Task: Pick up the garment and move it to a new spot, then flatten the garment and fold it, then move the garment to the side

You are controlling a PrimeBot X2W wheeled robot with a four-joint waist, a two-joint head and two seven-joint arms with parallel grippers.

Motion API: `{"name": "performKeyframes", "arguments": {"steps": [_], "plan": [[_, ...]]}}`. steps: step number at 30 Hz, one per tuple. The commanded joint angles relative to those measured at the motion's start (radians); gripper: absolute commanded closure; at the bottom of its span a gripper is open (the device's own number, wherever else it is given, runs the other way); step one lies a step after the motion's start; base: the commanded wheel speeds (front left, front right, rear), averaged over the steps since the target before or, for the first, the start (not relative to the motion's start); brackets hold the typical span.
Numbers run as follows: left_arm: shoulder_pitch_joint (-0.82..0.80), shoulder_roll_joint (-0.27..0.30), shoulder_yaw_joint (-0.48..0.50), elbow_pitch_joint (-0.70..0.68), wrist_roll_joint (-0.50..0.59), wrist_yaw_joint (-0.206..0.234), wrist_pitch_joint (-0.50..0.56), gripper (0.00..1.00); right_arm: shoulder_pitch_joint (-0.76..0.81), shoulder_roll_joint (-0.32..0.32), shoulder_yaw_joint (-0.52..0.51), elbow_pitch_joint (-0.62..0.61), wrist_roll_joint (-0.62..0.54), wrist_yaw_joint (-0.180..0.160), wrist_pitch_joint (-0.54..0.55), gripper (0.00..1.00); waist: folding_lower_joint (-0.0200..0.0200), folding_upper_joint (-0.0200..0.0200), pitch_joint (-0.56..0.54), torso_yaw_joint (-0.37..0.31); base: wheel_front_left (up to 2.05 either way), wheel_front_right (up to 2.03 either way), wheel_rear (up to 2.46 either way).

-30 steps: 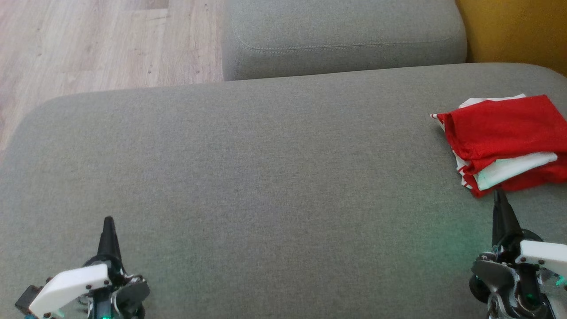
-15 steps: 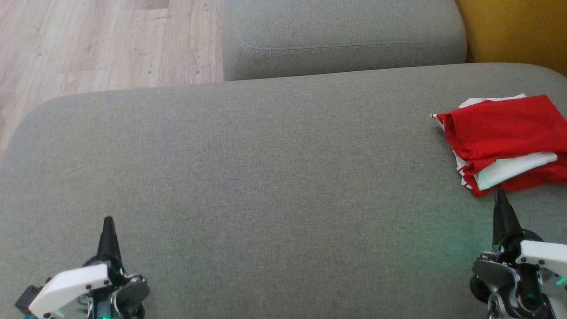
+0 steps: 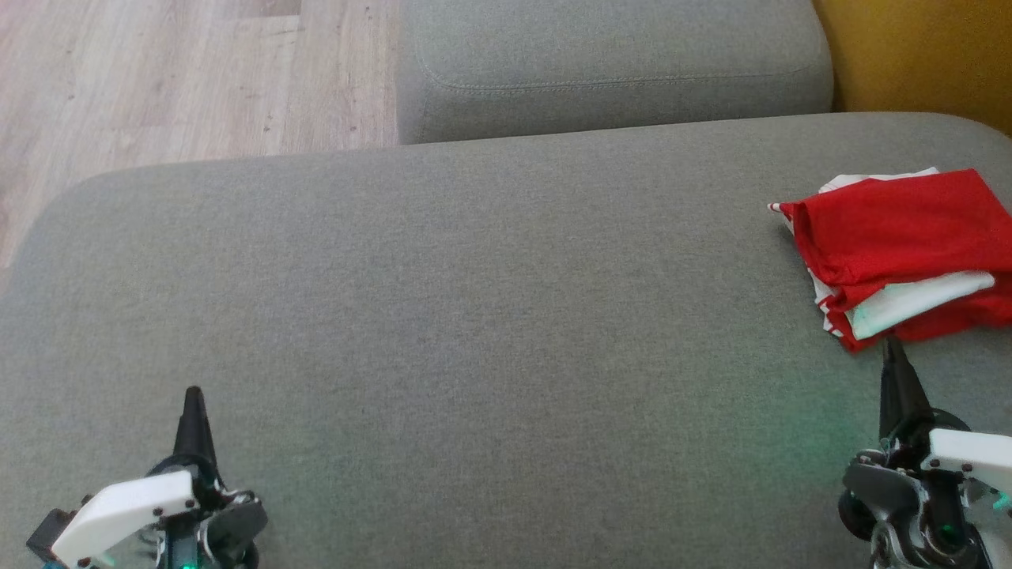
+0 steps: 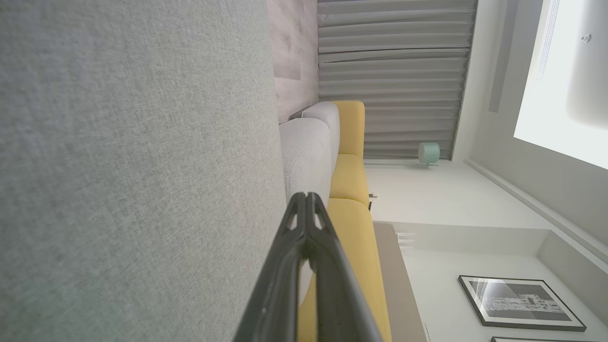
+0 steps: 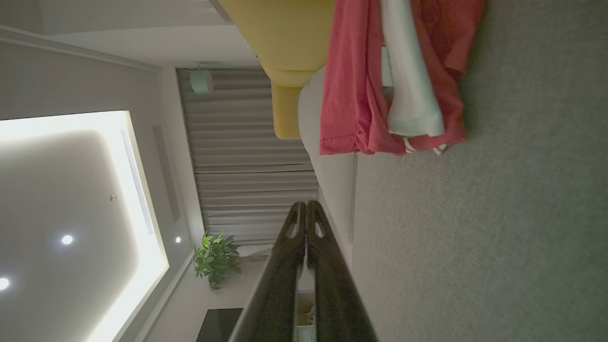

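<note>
Lying folded far right on the sofa (image 3: 474, 316), the garment (image 3: 893, 229) is looking finished; left pincer (image 3: 192, 393) and right pincer (image 3: 890, 344) are resting pressed together, empty.

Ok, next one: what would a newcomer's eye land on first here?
The red and white garment, folded over at the right edge of the grey cushion. Then the left gripper and right gripper, low in the head view, both shut and empty, the right one's tip close to the garment.
</note>
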Motion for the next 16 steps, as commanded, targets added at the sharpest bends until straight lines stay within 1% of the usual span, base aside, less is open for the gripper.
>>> {"name": "performKeyframes", "arguments": {"steps": [1,16], "plan": [[-0.050,0.005,0.036,-0.036,-0.006,-0.007,0.007,1.00,-0.055,-0.006,0.019,-0.038,0.006,-0.001,0.005,1.00,0.0000,0.0000,0.000,0.000,0.00,0.00,0.00],[-0.050,0.005,0.036,-0.037,-0.006,-0.007,0.007,1.00,-0.055,-0.005,0.019,-0.038,0.005,-0.001,0.006,1.00,0.0000,0.0000,0.000,0.000,0.00,0.00,0.00]]}}
